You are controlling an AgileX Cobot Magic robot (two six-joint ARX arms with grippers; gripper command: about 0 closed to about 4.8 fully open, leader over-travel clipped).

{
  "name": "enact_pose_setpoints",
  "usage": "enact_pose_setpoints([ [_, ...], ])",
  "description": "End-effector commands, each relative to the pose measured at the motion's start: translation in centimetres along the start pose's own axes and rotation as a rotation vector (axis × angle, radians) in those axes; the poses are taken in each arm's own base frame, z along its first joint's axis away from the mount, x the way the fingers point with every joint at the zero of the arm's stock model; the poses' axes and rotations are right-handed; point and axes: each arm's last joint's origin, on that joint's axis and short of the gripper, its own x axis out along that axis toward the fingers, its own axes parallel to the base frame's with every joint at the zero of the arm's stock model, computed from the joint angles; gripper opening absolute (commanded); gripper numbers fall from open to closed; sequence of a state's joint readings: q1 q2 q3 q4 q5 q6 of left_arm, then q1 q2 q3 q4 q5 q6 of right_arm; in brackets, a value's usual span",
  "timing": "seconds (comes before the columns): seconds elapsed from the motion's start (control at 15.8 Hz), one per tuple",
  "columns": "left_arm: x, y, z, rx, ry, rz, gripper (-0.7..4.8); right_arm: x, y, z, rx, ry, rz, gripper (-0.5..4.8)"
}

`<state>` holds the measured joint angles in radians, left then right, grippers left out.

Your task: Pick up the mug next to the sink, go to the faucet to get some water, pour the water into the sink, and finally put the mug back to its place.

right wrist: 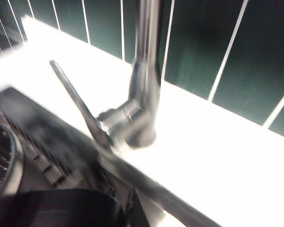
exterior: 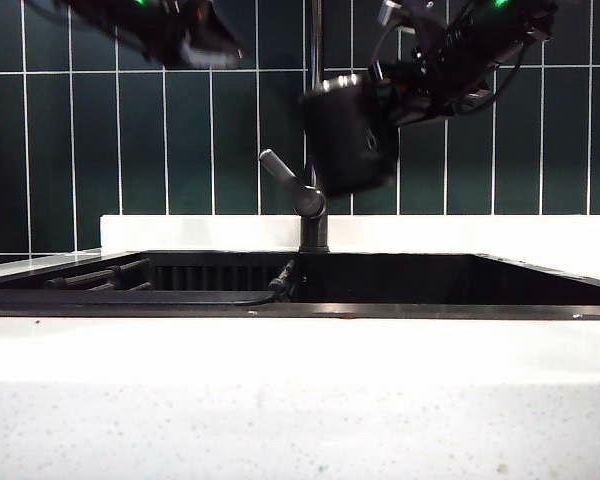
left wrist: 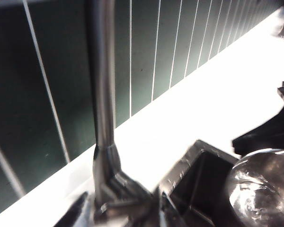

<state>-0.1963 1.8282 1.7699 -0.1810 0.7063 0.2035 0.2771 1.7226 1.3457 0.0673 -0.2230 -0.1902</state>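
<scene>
The black mug (exterior: 345,135) hangs blurred in the air just in front of the faucet (exterior: 316,40) pipe, above the sink (exterior: 430,283). My right gripper (exterior: 400,95) is shut on it from the right. In the right wrist view the mug's dark wall (right wrist: 52,208) fills the near edge, with the faucet (right wrist: 144,71) and its lever (right wrist: 73,97) beyond. My left gripper (exterior: 205,45) is high at the upper left, open and empty. Its fingers (left wrist: 78,210) stand apart. The left wrist view shows the mug's shiny inside (left wrist: 262,184). No stream of water shows.
The faucet lever (exterior: 285,180) slants up to the left from the faucet base. Dark rack bars (exterior: 100,278) lie in the sink's left half. The mug's round open top is above the basin. White countertop (exterior: 300,400) runs in front, and dark green tiles (exterior: 80,150) behind.
</scene>
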Motion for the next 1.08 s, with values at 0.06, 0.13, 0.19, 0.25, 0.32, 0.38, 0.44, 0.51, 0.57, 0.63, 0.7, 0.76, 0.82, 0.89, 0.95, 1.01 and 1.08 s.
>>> enact_pose_setpoints([
  [0.06, -2.4, -2.2, 0.9, 0.043, 0.163, 0.077, 1.76, -0.5, -0.3, 0.4, -0.183, 0.049, -0.106, 0.08],
  [0.13, -3.1, -3.0, 1.2, 0.054, 0.206, 0.105, 1.73, -0.6, -0.3, 0.3, -0.211, 0.07, -0.128, 0.08],
  [0.19, -3.9, -3.5, 1.3, 0.072, 0.228, 0.148, 1.54, -0.6, -0.4, 0.2, -0.248, 0.091, -0.157, 0.08],
  [0.25, -4.8, -4.1, 1.2, 0.08, 0.229, 0.162, 1.45, -0.7, -0.5, 0.2, -0.281, 0.109, -0.184, 0.08],
  [0.32, -5.5, -4.8, 0.7, 0.076, 0.234, 0.16, 1.44, -0.9, -0.5, 0.3, -0.32, 0.127, -0.212, 0.08],
  [0.38, -6.1, -5.5, -0.1, 0.064, 0.251, 0.156, 1.43, -1.1, -0.6, 0.4, -0.358, 0.14, -0.24, 0.08],
  [0.44, -6.9, -6.4, -1.2, 0.046, 0.276, 0.148, 1.42, -1.3, -0.7, 0.6, -0.376, 0.146, -0.267, 0.08],
  [0.51, -7.3, -6.9, -2.4, 0.014, 0.298, 0.143, 1.34, -1.4, -0.7, 0.6, -0.387, 0.155, -0.289, 0.08],
  [0.57, -7.7, -7.5, -3.5, -0.026, 0.318, 0.14, 1.04, -1.5, -0.8, 0.7, -0.39, 0.166, -0.318, 0.08],
  [0.63, -8.0, -8.0, -4.4, -0.06, 0.335, 0.137, 0.87, -1.6, -0.8, 0.7, -0.395, 0.173, -0.329, 0.08],
  [0.7, -8.7, -8.8, -5.6, -0.105, 0.359, 0.136, 0.76, -2.0, -0.9, 0.9, -0.454, 0.197, -0.356, 0.08],
  [0.76, -9.1, -9.3, -6.2, -0.124, 0.367, 0.136, 0.37, -2.3, -1.0, 1.2, -0.495, 0.215, -0.397, 0.08],
  [0.82, -9.4, -9.6, -6.5, -0.133, 0.372, 0.14, 0.1, -2.6, -1.1, 1.4, -0.527, 0.235, -0.441, 0.08],
  [0.89, -9.9, -10.0, -6.9, -0.132, 0.379, 0.151, -0.06, -3.0, -1.1, 1.7, -0.576, 0.248, -0.465, 0.08],
  [0.95, -10.1, -10.3, -7.3, -0.137, 0.386, 0.15, -0.06, -3.2, -1.1, 1.9, -0.611, 0.252, -0.463, 0.08],
  [1.01, -10.2, -10.4, -7.6, -0.14, 0.392, 0.149, -0.06, -3.4, -1.1, 2.0, -0.635, 0.255, -0.462, 0.14],
  [1.08, -10.2, -10.6, -8.6, -0.155, 0.414, 0.143, -0.06, -3.5, -1.0, 2.1, -0.666, 0.27, -0.45, 0.13],
])
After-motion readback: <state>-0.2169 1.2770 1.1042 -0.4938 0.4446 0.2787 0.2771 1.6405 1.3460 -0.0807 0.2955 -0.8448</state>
